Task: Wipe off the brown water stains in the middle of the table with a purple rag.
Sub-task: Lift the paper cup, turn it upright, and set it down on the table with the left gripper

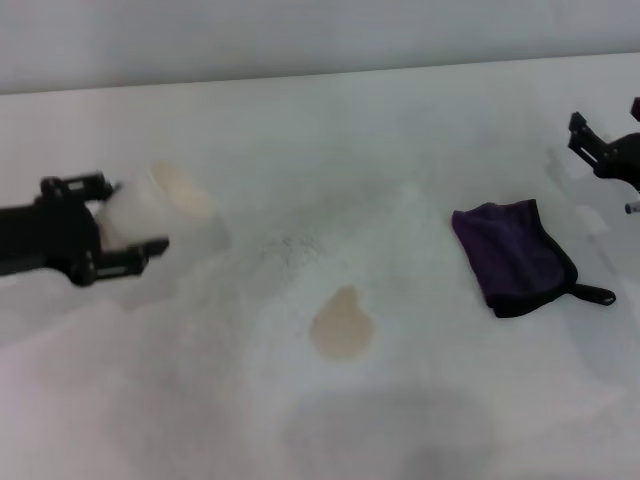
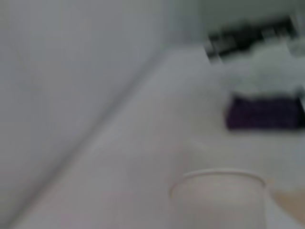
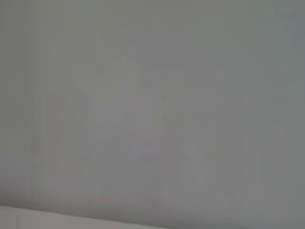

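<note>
The brown water stain (image 1: 342, 324) is a small tan puddle on the white table (image 1: 300, 150), near the middle front. The purple rag (image 1: 515, 255) lies folded to its right, black loop at its near right corner; it also shows in the left wrist view (image 2: 263, 113). My left gripper (image 1: 118, 228) at the left is shut on a white paper cup (image 1: 160, 205), held tilted with its mouth toward the right; the cup also shows in the left wrist view (image 2: 219, 198). My right gripper (image 1: 598, 145) is at the far right edge, behind the rag and apart from it.
A faint grey speckled smudge (image 1: 290, 248) lies behind the stain. A grey shadow (image 1: 390, 430) falls on the table's front. The right wrist view shows only a plain grey surface.
</note>
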Robot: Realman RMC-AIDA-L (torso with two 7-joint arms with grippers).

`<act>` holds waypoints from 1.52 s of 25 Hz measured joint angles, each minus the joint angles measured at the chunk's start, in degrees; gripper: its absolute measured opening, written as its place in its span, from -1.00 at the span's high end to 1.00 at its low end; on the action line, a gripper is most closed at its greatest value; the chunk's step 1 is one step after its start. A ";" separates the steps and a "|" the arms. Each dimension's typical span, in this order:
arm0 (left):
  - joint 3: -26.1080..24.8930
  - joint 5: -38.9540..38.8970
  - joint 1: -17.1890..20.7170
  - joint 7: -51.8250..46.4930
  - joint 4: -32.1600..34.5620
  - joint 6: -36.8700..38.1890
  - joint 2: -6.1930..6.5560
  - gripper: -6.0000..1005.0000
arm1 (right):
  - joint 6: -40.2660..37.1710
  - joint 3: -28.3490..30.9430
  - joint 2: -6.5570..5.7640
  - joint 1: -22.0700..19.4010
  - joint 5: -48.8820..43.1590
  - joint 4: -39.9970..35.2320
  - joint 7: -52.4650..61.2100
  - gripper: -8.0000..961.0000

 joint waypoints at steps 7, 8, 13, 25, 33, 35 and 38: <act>-4.89 -14.68 -0.44 9.14 -9.99 -1.35 -0.17 -0.46 | -0.38 -4.90 -0.07 0.87 -0.01 -2.50 -0.39 -0.82; -4.96 -17.36 -0.45 11.07 -11.89 -1.55 -0.20 -0.46 | -0.47 -5.02 -0.08 0.91 -0.01 -2.81 -0.40 -0.82; -4.67 -30.22 -0.18 24.44 -22.34 -1.96 -0.66 -0.47 | -0.62 -6.71 -0.28 0.81 -0.06 -4.77 -0.40 -0.82; -4.62 -42.83 0.09 47.14 -43.90 -1.54 -1.20 -0.47 | -4.09 -8.09 -0.43 0.59 -8.06 -9.40 -0.40 -0.82; -4.64 -45.42 1.52 51.88 -48.10 -2.09 -1.33 -0.47 | -5.95 -9.62 -0.43 0.32 -8.87 -10.88 -0.06 -0.82; -4.64 -45.43 2.06 51.93 -48.11 -2.28 -1.32 -0.47 | -5.96 -9.61 -0.42 0.09 -8.87 -10.88 0.14 -0.82; -4.63 -45.46 3.28 52.15 -48.14 -3.16 -1.31 -0.47 | -5.96 -9.47 -0.42 -0.34 -8.74 -10.88 0.24 -0.82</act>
